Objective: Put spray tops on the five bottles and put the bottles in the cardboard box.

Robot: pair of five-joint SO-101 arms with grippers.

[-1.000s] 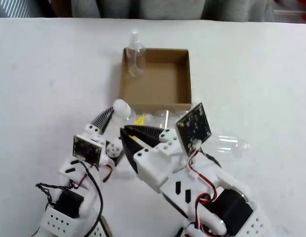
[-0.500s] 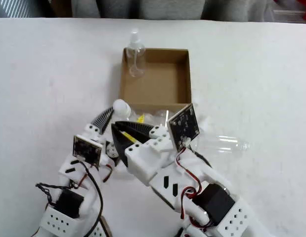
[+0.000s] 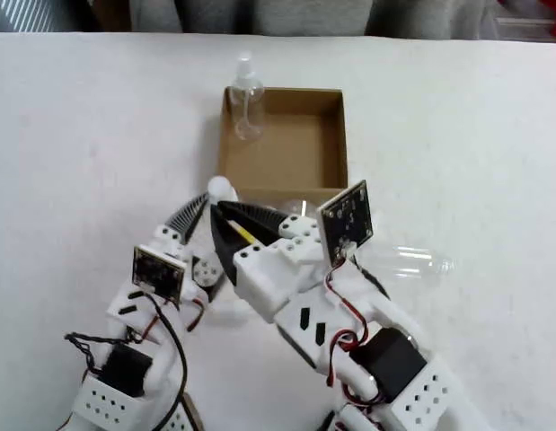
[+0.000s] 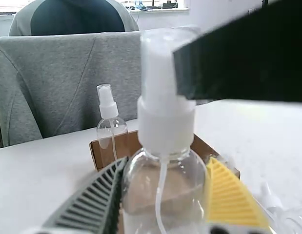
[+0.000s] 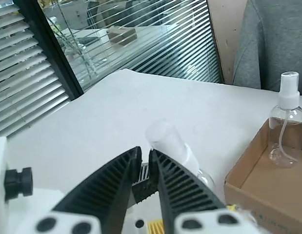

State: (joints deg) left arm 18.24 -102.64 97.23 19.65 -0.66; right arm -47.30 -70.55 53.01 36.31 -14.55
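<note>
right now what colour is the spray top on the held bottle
White; the spray top shows best in the left wrist view.

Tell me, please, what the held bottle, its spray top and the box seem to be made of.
The held bottle is probably clear, glossy plastic; the dip tube shows through it. The spray top looks like smooth, opaque white plastic. The cardboard box is brown and matte, with dull folded walls.

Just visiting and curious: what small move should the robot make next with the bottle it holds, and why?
Likely the right gripper should seat the spray top firmly. The top already sits on the bottle held by the left gripper, and the right gripper's closed fingers are right beside it.
</note>
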